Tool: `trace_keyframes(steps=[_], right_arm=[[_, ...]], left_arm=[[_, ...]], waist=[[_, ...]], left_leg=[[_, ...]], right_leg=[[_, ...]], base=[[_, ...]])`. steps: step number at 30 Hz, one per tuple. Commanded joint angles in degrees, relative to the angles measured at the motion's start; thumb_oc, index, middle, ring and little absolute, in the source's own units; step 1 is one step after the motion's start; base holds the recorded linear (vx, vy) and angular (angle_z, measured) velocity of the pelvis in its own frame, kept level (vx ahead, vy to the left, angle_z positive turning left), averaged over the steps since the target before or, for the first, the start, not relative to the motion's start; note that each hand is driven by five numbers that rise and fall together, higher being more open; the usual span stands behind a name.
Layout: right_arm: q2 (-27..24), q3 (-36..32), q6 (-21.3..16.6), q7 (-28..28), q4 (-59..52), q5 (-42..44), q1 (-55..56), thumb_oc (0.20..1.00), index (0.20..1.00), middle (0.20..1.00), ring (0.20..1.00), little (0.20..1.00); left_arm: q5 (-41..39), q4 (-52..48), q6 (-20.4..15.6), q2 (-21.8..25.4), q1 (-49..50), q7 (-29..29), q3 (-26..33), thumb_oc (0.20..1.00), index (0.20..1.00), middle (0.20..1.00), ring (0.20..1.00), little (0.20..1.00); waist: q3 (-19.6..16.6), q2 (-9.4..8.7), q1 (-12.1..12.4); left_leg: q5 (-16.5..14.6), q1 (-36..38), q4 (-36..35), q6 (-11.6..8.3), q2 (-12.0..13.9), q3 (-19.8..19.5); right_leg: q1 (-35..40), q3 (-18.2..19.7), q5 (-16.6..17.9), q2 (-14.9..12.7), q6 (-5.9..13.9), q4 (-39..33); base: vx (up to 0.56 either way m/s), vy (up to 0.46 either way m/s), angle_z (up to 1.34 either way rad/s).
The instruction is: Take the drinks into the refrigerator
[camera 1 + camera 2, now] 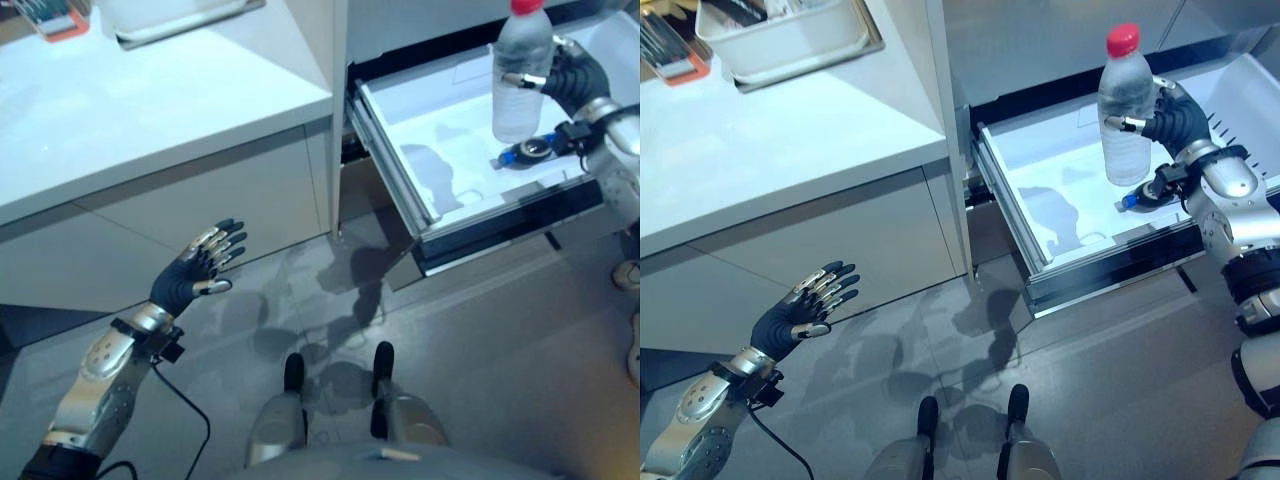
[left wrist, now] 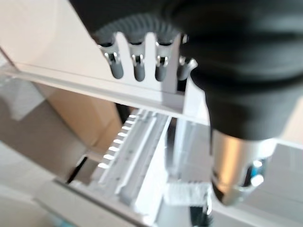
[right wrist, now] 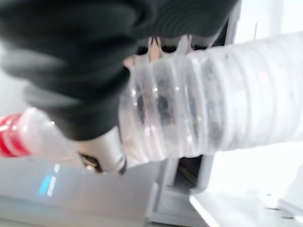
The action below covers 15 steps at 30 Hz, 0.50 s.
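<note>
A clear water bottle [image 1: 521, 75] with a red cap is held upright over the pulled-out white refrigerator drawer [image 1: 440, 190]. My right hand [image 1: 572, 78] is shut on the bottle's middle, its fingers wrapped round the ribbed plastic [image 3: 189, 118]. The bottle's base hangs just above the drawer's white floor. My left hand [image 1: 197, 268] is open with fingers spread, low in front of the counter's cabinet face, holding nothing.
A white counter [image 1: 120, 120] stands at the left with a white tray [image 1: 790, 40] at its back. The drawer's front rail [image 1: 500, 225] juts into the grey floor space. The refrigerator's body [image 1: 1060, 50] rises behind the drawer.
</note>
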Motion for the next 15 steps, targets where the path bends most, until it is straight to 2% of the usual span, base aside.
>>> trace_keyframes(steps=[1,9,11,15], right_arm=[[-1.8,3.0,-3.9,-1.4,1.3,-3.3,-11.9,0.200,0.200,0.200,0.200,0.200],[-3.1,9.3,-1.4,1.0,2.3,-13.1,-11.1,0.200,0.200,0.200,0.200,0.200],[-3.4,10.8,-0.8,1.5,4.1,-18.8,-9.9,0.200,0.200,0.200,0.200,0.200],[-4.0,11.9,0.0,2.7,3.7,-21.6,-8.7,0.200,0.200,0.200,0.200,0.200]], left_arm=[[-2.4,-5.3,-3.2,3.6,-0.2,-0.1,-0.3,1.000,1.000,1.000,1.000,1.000],[-0.3,-6.0,-3.4,5.2,-0.9,0.2,-1.5,1.000,1.000,1.000,1.000,1.000],[0.2,-6.5,-3.3,5.9,-1.2,0.1,-1.9,1.000,1.000,1.000,1.000,1.000],[1.0,-6.5,-3.5,6.4,-1.7,0.1,-2.0,1.000,1.000,1.000,1.000,1.000]], waist=[[-1.5,-2.03,1.2],[1.2,-1.24,1.2],[2.2,-0.99,1.3],[2.9,-0.65,1.1]], left_leg=[[-0.6,-2.1,3.7,3.35,-3.3,-2.4],[-0.1,-4.1,4.3,3.10,-3.3,-2.8],[0.0,-4.6,4.5,3.09,-3.4,-2.9],[0.2,-4.9,4.5,3.00,-3.3,-3.0]], right_leg=[[-4.0,-0.6,-9.4,0.4,1.02,13.7],[-6.7,-0.7,-9.7,0.5,0.98,15.8],[-7.4,-0.7,-9.7,0.4,0.98,16.2],[-8.0,-0.9,-9.9,0.2,0.99,16.8]], base=[[-0.01,-0.024,0.05],[0.00,-0.004,0.00],[-0.02,-0.006,0.01],[0.00,0.000,0.00]])
